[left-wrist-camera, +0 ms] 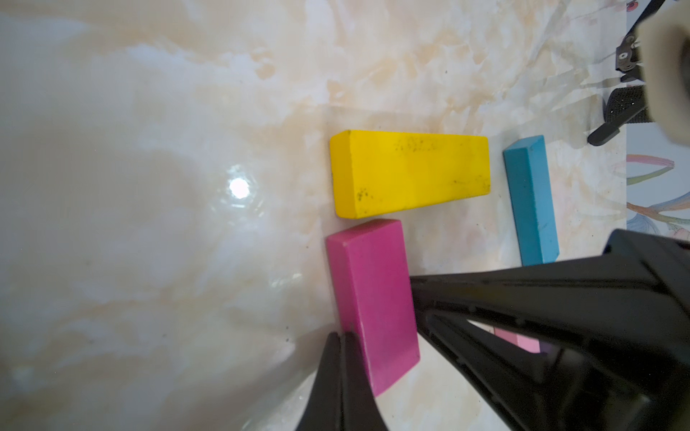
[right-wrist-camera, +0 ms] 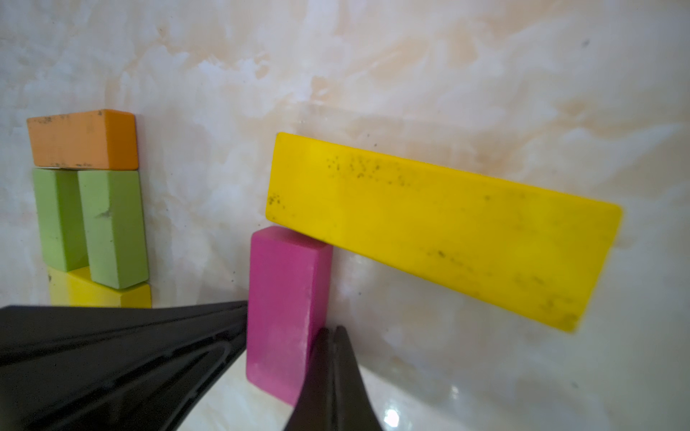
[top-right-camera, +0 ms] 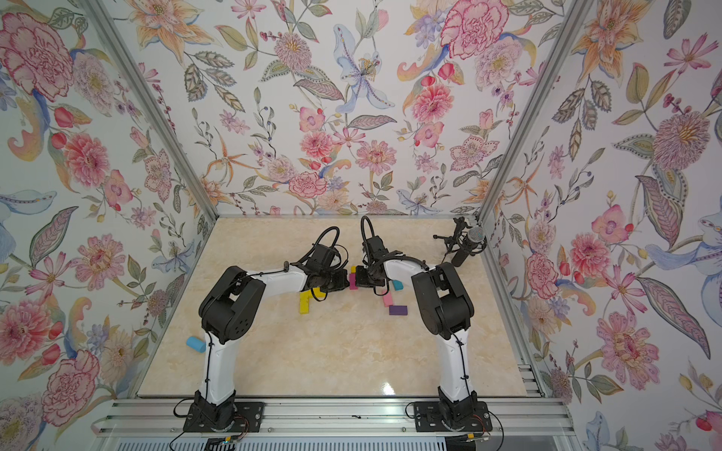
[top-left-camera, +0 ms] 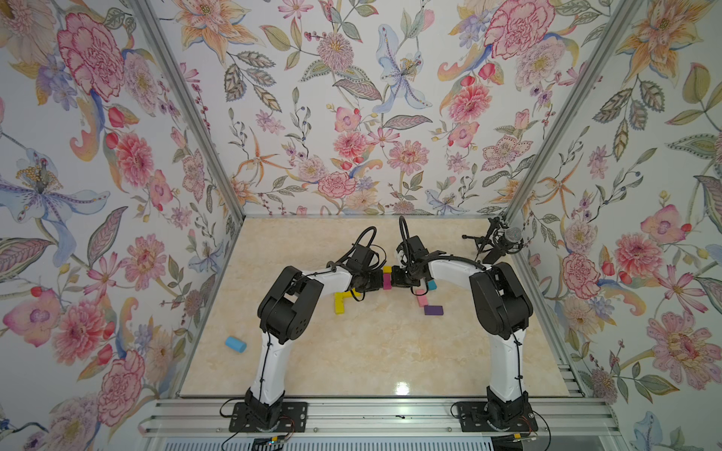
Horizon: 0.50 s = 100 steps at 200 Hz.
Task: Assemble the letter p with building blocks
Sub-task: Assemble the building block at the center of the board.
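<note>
A magenta block [top-left-camera: 386,282] lies flat at mid-table, with one end against a long yellow block [top-left-camera: 387,269]. My left gripper [top-left-camera: 380,280] is shut, its tips [left-wrist-camera: 341,336] against one long side of the magenta block [left-wrist-camera: 373,298]. My right gripper [top-left-camera: 393,278] is shut too, its tips [right-wrist-camera: 332,330] against the opposite side of that block [right-wrist-camera: 283,298]. Neither holds anything. In the right wrist view, an orange block [right-wrist-camera: 84,138], two green blocks [right-wrist-camera: 112,227] and a yellow one [right-wrist-camera: 97,294] stand joined nearby. The left arm partly hides a yellow L [top-left-camera: 340,302].
A teal block [top-left-camera: 431,285], a light pink block [top-left-camera: 422,299] and a purple block [top-left-camera: 433,310] lie under and beside the right arm. A microphone on a stand [top-left-camera: 504,239] sits at the back right corner. A blue cylinder [top-left-camera: 235,344] rests on the left of the table.
</note>
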### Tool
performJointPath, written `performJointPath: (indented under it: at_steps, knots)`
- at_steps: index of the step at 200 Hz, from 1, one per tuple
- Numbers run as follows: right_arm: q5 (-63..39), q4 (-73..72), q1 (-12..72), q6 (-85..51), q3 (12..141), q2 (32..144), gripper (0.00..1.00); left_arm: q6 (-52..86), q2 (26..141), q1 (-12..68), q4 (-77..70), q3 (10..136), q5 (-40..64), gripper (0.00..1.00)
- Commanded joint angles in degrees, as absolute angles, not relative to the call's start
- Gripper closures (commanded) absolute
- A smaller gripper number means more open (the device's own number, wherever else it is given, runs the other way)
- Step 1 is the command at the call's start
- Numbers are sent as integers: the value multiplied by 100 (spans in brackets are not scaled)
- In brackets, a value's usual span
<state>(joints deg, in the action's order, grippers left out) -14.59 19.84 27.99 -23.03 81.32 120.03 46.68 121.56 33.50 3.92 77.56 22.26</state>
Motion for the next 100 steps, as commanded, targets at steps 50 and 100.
performJointPath:
  at_steps: [50, 100]
  knots:
    - [-1378, 2127, 2777, -2373, 7964, 12068, 100, 4473, 12330, 3345, 600, 7977, 2233, 100]
    - [-1382, 2128, 2787, -2385, 7937, 12050, 100, 4451, 12306, 3297, 617, 7976, 2190, 100]
